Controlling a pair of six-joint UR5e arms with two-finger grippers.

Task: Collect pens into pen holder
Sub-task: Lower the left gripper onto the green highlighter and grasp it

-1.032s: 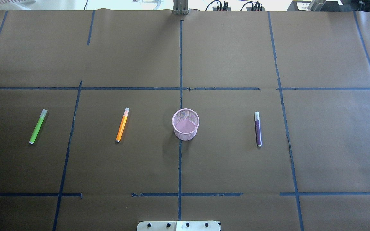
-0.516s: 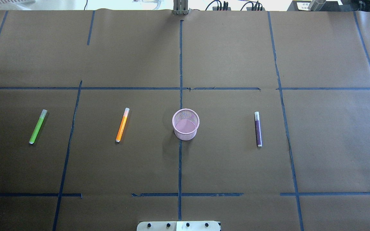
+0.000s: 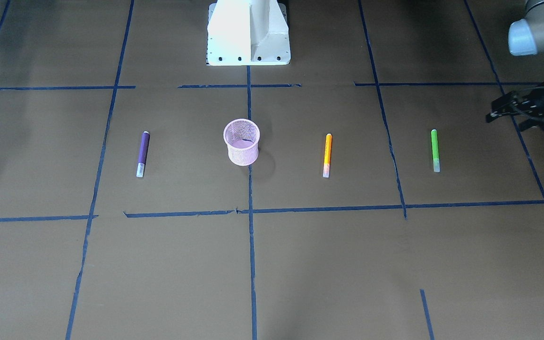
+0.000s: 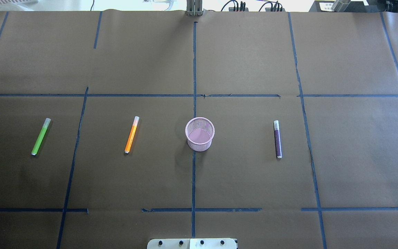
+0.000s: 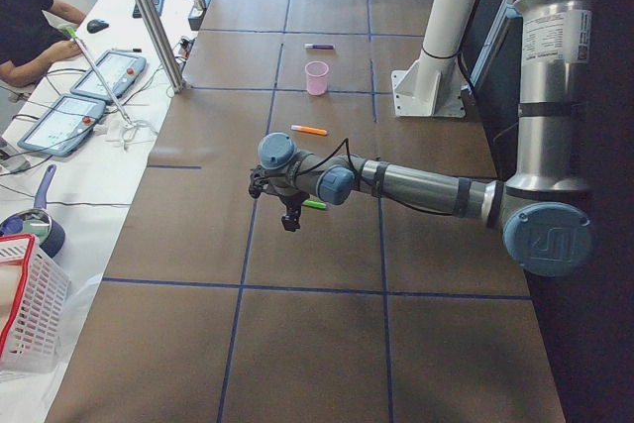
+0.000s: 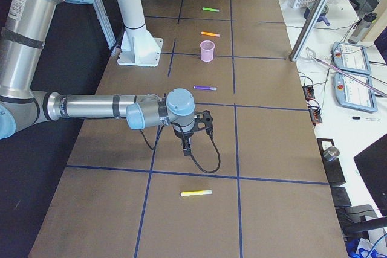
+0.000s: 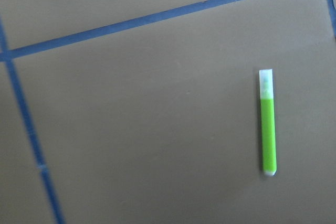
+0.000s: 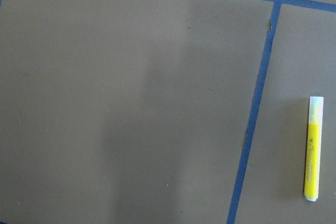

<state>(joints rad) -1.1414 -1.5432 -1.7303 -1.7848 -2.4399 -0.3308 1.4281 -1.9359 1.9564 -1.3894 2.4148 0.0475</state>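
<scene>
Seen from the table's R end, nearest first. A slim plastic yellow pen w/ a pale whitish cap lies flat on the brown-paper-covered table, alone in its square of blue tape lines.

Next is the R gripper, a black two-finger claw pointing down above the paper, well apart from the yellow pen. Its fingers are spread wide open. Its wrist cam shows that pen at the frame's R edge, just past a tape line.

Then a slim purple pen, whitish cap end away from the robot.

The pen holder, a small round pink wire-mesh cup, stands upright on the centre tape line, between the purple pen and a slim orange pen.

Further on is a slim green pen, tilted like the orange one. All 4 pens lie on the paper, outside the cup.

Farthest is the L gripper, above the table near the green pen, on its outer side. Fingers look spread, nothing between.
</scene>
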